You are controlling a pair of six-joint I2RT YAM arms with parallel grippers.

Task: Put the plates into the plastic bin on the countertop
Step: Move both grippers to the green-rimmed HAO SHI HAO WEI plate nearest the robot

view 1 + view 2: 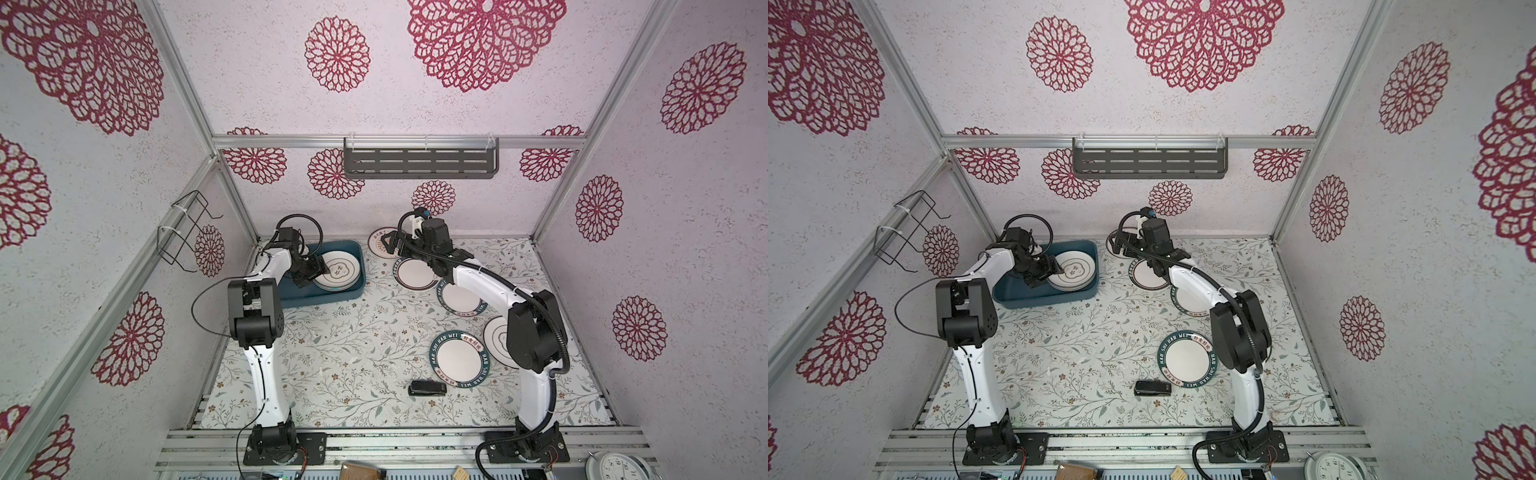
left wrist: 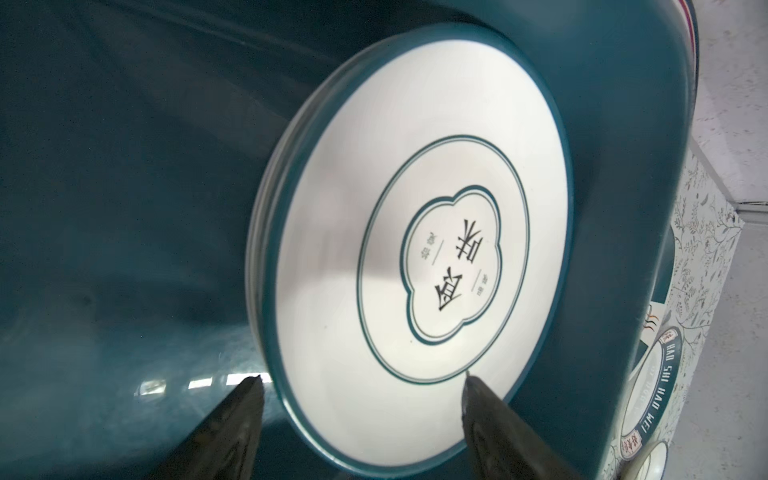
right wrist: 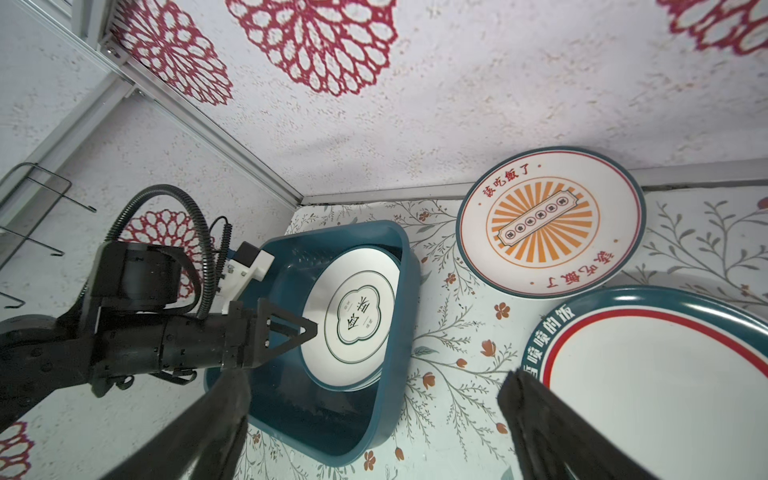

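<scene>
The teal plastic bin [image 1: 324, 297] [image 3: 399, 332] holds a stack of plates [image 1: 338, 272] [image 2: 415, 187]; the top one is white with a thin ring. My left gripper [image 1: 322, 270] [image 2: 361, 379] is open inside the bin, with one fingertip over that plate's near rim and the other beside it. My right gripper [image 1: 392, 245] [image 3: 374, 376] hangs open and empty at the back of the countertop [image 1: 353, 353], over an orange sunburst plate [image 3: 548, 224]. A red-ringed plate [image 1: 415, 274] and a teal lettered plate [image 1: 459, 359] lie on the countertop. My right arm partly hides two more plates.
A small black object [image 1: 427, 387] lies near the front middle. A grey slotted shelf [image 1: 419, 162] hangs on the back wall and a wire rack [image 1: 187, 230] on the left wall. A white clock face [image 1: 619, 467] sits past the front rail.
</scene>
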